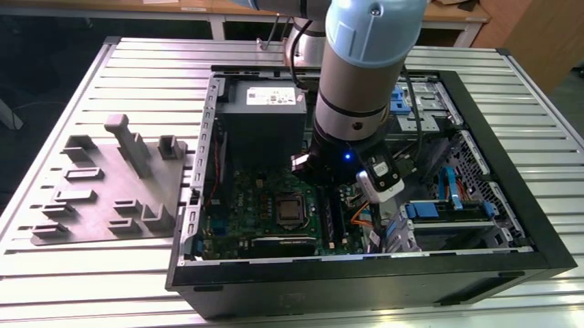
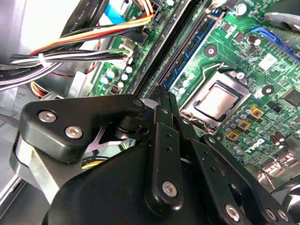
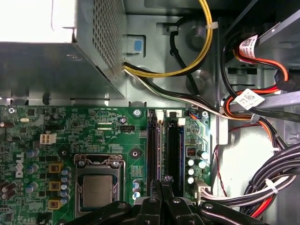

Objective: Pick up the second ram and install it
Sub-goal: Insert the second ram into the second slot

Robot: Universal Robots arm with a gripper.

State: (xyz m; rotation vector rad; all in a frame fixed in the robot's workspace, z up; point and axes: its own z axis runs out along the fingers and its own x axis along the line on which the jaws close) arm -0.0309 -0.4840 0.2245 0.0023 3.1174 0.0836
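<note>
The gripper (image 3: 163,185) is seen lowered over the motherboard (image 3: 84,136), its fingers pressed together on the second ram (image 3: 159,150), which is seated upright in a slot directly beneath the fingertips.

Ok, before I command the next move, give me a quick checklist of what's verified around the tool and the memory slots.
1. Tool at the memory slots: ok, its tip is right at them in the first wrist view.
2. Second ram seated: cannot tell, the tool's body covers that end of the slots.
3. Cable bundle away from the slots: ok, it lies off to one side.
4. CPU socket apart from the tool: ok.
5. Holder tray out of the arm's way: ok, it lies outside the case on the table.
</note>
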